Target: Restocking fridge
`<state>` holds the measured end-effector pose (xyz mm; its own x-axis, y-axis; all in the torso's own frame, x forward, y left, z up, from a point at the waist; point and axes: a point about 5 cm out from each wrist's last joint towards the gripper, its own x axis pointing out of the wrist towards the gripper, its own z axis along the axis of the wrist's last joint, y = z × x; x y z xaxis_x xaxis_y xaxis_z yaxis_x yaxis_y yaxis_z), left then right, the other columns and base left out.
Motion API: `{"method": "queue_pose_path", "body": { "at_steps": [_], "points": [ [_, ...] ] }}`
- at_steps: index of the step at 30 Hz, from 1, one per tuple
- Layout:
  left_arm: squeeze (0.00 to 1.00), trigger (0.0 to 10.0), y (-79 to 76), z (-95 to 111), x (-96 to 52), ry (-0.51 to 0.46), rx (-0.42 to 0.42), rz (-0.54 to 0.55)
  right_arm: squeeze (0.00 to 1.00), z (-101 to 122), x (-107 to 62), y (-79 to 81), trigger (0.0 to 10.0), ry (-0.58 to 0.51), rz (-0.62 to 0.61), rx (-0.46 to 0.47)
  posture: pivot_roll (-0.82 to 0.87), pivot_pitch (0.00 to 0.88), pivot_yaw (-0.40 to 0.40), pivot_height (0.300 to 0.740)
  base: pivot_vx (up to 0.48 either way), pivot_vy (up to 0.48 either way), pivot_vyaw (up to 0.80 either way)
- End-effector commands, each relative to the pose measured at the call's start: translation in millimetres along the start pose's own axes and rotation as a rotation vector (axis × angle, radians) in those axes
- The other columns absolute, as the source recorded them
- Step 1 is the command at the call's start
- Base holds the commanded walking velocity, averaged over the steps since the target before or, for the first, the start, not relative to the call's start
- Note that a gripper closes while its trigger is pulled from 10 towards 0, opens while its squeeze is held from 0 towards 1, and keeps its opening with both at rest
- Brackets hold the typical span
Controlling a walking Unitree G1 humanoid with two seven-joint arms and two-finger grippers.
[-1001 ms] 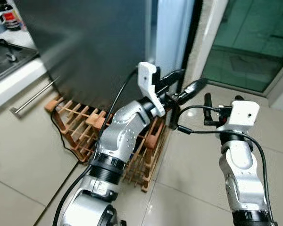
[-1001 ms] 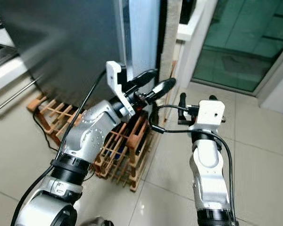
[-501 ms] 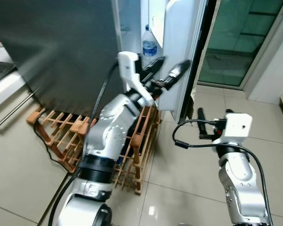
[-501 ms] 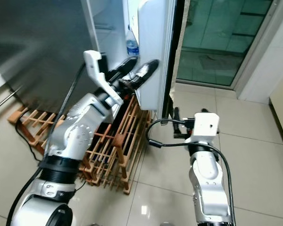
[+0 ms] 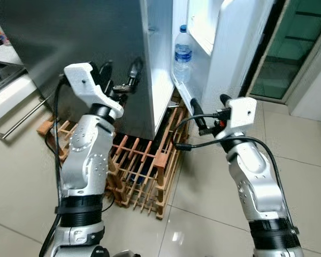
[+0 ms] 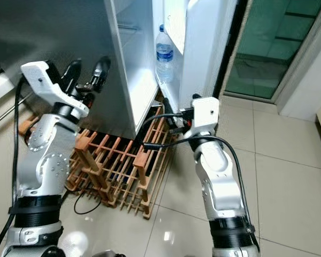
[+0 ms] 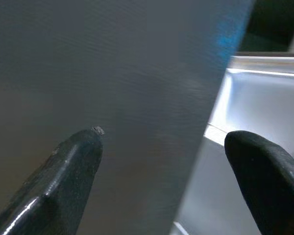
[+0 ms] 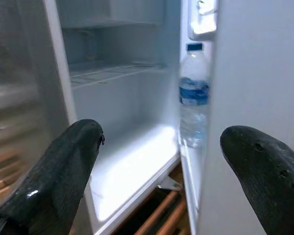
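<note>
I am looking at a kitchen with a pale tiled floor (image 5: 214, 214), a grey fridge (image 5: 85, 32) ahead and a green glass door (image 5: 294, 48) far to the right. The fridge door (image 5: 241, 48) stands open, its white inside facing left. A water bottle (image 5: 182, 60) with a blue cap and blue label stands upright in the low door shelf; from the right wrist I see it beside the lit, bare white floor of the fridge compartment (image 8: 132, 161) and a wire shelf (image 8: 108, 73) above that. A wooden wine rack (image 5: 144, 166) sits on the floor against the foot of the fridge, with a black cable trailing past it. At far left I see a counter edge with a bar handle (image 5: 21, 118).

My left gripper (image 5: 119, 76) is raised in front of the grey fridge side, near its open edge, fingers spread wide with nothing between them. My right gripper (image 5: 208, 112) is low, just beside the bottom of the open door, pointing into the fridge, fingers also wide apart and holding nothing.
</note>
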<state>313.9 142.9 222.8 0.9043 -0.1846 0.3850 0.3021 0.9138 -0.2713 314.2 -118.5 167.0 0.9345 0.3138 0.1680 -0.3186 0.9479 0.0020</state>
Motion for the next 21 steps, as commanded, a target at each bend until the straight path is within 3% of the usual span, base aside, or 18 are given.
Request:
{"method": "queue_pose_path", "body": {
  "at_steps": [1, 6, 14, 21],
  "points": [
    [0.0, 10.0, 3.3, 7.2, -1.9, -0.013, 0.04, 0.03, 0.01, 1.0, 5.2, -0.6, 10.0, -0.01, 0.012, 0.009, -0.06, 0.0, 0.064, 0.74, 0.0, 0.0, 0.0],
    [0.0, 10.0, 10.1, 5.9, -3.4, 0.009, 0.088, 0.081, 0.01, -0.1, 23.6, -16.9, 10.0, -0.004, -0.021, -0.043, -0.04, 0.019, 0.071, 0.74, 0.0, 0.0, 0.0],
    [0.0, 10.0, 17.4, 5.1, -7.1, 0.044, 0.12, 0.117, 0.01, -10.2, 36.6, -42.7, 10.0, 0.043, -0.08, -0.088, 0.0, 0.04, 0.077, 0.74, 0.0, 0.0, 0.0],
    [0.0, 10.0, 18.9, 6.6, -9.1, 0.056, 0.13, 0.12, 0.01, -13.4, 32.5, -70.7, 10.0, 0.062, -0.161, -0.128, 0.0, 0.052, 0.089, 0.74, 0.0, 0.0, 0.0]
  ]
}}
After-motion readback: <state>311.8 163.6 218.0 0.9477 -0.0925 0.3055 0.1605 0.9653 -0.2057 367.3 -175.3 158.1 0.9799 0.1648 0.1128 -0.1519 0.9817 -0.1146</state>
